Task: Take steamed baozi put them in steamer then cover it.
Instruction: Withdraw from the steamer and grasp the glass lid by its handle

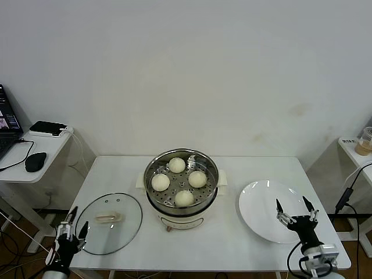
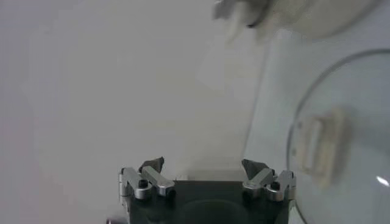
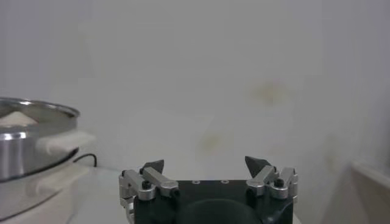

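Several cream-white baozi (image 1: 176, 165) lie in the shiny steel steamer (image 1: 152, 168) on its cream pot base at the table's middle. The steamer's rim also shows in the right wrist view (image 3: 36, 111). The glass cover (image 1: 109, 223) with its cream bar handle lies flat on the table to the left of the steamer; it also shows in the left wrist view (image 2: 341, 146). My left gripper (image 1: 75, 223) is open and empty at the table's front left corner, beside the cover. My right gripper (image 1: 292, 206) is open and empty over the front of the white plate.
An empty white plate (image 1: 261, 210) lies right of the steamer. A side desk (image 1: 35, 145) with a mouse and a black box stands at the left. A small shelf with a cup (image 1: 365, 141) is at the far right.
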`<action>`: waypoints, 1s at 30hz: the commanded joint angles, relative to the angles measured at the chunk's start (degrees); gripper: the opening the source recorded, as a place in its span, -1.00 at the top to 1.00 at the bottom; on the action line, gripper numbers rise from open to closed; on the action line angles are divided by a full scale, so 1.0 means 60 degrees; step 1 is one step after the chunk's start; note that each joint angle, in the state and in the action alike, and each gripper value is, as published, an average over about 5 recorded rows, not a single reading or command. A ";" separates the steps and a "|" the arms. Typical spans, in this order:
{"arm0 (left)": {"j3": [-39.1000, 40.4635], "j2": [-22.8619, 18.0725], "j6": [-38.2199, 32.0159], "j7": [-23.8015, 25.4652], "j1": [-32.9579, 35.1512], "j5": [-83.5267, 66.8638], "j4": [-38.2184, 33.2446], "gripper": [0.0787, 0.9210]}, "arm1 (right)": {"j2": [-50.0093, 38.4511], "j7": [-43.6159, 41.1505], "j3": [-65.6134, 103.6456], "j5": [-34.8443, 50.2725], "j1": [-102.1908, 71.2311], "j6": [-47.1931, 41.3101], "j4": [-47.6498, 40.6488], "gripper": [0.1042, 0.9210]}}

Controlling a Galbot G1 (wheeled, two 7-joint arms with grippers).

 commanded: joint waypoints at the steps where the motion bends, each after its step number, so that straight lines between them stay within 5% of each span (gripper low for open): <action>1: 0.1044 0.0174 -0.0270 -0.0163 -0.0820 0.2407 0.1222 -0.77 | 0.0326 0.0145 0.0337 -0.0274 -0.0506 -0.0095 0.0119 -0.76; 30: 0.2177 0.0743 -0.0067 0.0110 -0.3276 0.2143 0.3503 -0.77 | 0.0564 0.0135 0.0469 -0.0657 -0.0971 0.0061 0.0254 -0.76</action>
